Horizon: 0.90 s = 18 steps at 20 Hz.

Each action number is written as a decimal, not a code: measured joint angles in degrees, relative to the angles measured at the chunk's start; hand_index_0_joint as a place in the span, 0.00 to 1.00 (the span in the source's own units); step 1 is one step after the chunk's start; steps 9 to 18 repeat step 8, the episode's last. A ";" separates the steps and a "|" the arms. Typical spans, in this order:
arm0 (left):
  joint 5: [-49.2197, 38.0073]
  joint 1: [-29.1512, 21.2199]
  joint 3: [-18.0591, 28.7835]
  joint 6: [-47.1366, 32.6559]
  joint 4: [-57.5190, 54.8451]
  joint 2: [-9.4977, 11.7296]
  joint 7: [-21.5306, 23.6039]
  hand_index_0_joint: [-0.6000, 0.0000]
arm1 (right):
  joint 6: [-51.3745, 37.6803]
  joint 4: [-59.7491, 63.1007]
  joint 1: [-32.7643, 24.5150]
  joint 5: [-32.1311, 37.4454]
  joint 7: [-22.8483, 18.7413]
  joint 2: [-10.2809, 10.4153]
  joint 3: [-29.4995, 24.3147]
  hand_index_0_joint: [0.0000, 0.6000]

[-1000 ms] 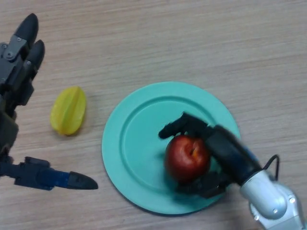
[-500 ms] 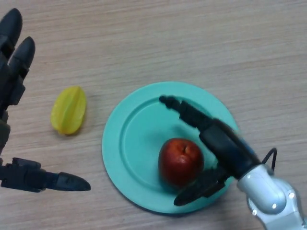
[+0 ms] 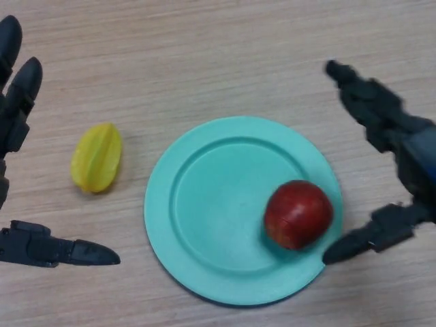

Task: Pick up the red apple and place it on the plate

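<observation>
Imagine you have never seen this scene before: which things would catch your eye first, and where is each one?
The red apple stands out most, lying on the right side of the teal plate near its rim. Next comes the yellow star fruit on the wooden table, left of the plate. The black right hand is open just right of the plate, and the left hand is open at the left edge.

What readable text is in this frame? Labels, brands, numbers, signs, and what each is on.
None: no readable text anywhere in the head view.
Red apple: no sticker or label showing.
Teal plate: plain, no marking.
Yellow star fruit: no label.
Left robot hand and right robot hand: plain black, no print visible.
Wooden table: grain only.
</observation>
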 measured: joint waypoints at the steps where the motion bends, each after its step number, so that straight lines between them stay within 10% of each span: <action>1: 0.62 -0.01 -0.15 0.00 0.26 -0.03 0.00 1.00 | 1.36 -2.71 1.79 2.20 -0.05 0.03 -0.36 0.00; 18: 3.87 0.53 -3.22 -0.03 0.97 -0.31 0.04 1.00 | 6.74 -8.64 3.56 10.70 -1.45 0.09 -6.27 0.00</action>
